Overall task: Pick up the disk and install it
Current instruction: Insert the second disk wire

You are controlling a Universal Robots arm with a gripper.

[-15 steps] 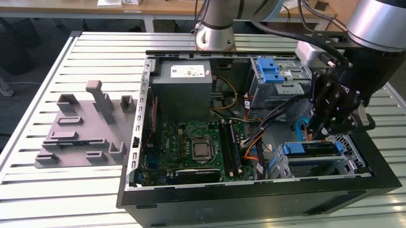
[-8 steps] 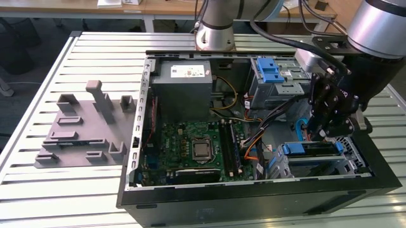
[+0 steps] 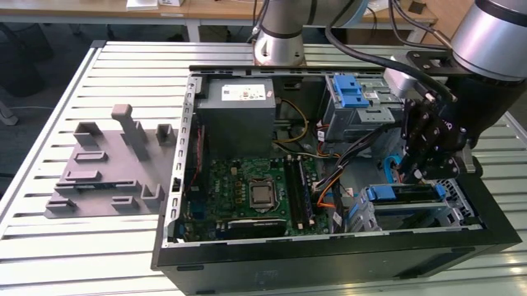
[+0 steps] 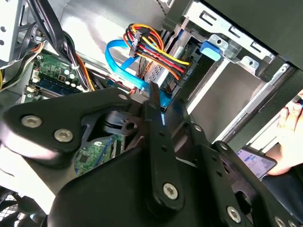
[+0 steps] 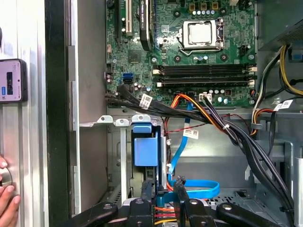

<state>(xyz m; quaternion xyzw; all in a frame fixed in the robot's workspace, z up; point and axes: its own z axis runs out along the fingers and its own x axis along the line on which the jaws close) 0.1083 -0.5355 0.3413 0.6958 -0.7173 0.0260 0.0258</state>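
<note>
The disk sits on edge in the lower drive bay at the exterior view's right of the open computer case, and its blue bracket faces the motherboard. My gripper comes down onto its far end from above. In both wrist views the fingers stand close together with a strip of the blue frame between the tips. The gripper is closing on the disk. The black finger links hide most of the disk's body in the second wrist view.
A blue data cable and an orange-yellow power bundle hang right beside the fingertips. The upper cage with its blue latch, the grey power supply and the motherboard fill the case. A grey fixture lies outside. A hand rests by the case edge.
</note>
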